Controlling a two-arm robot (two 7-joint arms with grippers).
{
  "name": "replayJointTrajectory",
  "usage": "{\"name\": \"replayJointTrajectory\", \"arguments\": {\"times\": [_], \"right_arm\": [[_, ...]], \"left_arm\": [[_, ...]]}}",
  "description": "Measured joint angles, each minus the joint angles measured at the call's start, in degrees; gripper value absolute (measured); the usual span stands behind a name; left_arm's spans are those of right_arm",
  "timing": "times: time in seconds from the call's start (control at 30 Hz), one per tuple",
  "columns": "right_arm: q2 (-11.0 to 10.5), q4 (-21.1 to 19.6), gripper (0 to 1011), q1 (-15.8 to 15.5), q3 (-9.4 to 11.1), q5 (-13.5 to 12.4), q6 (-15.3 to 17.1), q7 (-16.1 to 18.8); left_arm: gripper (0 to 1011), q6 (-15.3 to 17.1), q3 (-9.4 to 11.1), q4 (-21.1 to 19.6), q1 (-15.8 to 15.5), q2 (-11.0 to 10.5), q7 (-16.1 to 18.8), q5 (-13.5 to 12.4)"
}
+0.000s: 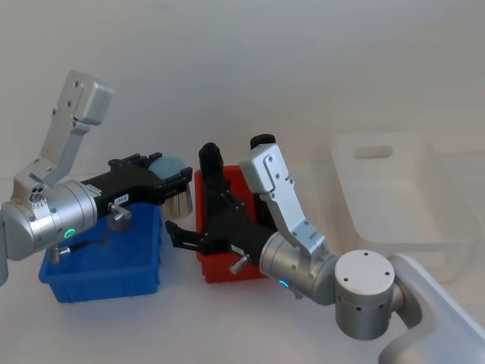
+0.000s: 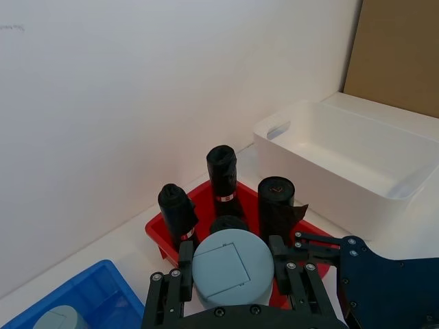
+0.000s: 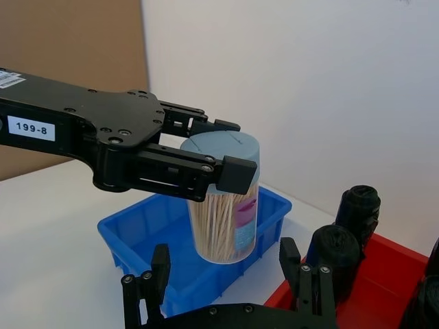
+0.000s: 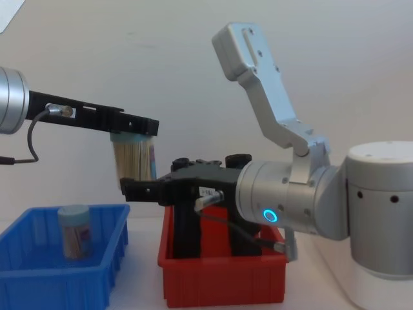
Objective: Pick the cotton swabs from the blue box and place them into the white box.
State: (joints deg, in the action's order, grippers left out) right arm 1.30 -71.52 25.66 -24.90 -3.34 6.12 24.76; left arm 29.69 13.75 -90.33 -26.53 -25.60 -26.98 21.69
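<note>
My left gripper (image 1: 170,182) is shut on a cotton swab jar (image 1: 168,163) with a pale blue lid, held in the air over the right end of the blue box (image 1: 106,265). The chest view shows this jar (image 4: 134,158) hanging well above the box rim, with the left gripper (image 4: 132,126) around its top. Another cotton swab jar (image 4: 74,231) stands upright inside the blue box (image 4: 58,284). My right gripper (image 1: 182,235) is open and holds nothing, hovering low between the blue box and the red bin. The white box (image 1: 394,189) sits far right.
A red bin (image 1: 227,269) with several tall black upright rolls (image 2: 221,171) stands between the blue box and the white box. My right arm stretches over the red bin. A pale wall closes off the back of the table.
</note>
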Motion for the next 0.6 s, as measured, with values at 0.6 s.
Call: {"name": "replayJointTrajectory", "arguments": {"times": [0.6], "right_arm": [[1.7, 5.0, 1002, 2.9, -0.2, -0.3, -3.0, -1.2]], "left_arm": [[664, 0.0, 0.0, 0.0, 0.0, 0.0, 0.0, 0.0]]}}
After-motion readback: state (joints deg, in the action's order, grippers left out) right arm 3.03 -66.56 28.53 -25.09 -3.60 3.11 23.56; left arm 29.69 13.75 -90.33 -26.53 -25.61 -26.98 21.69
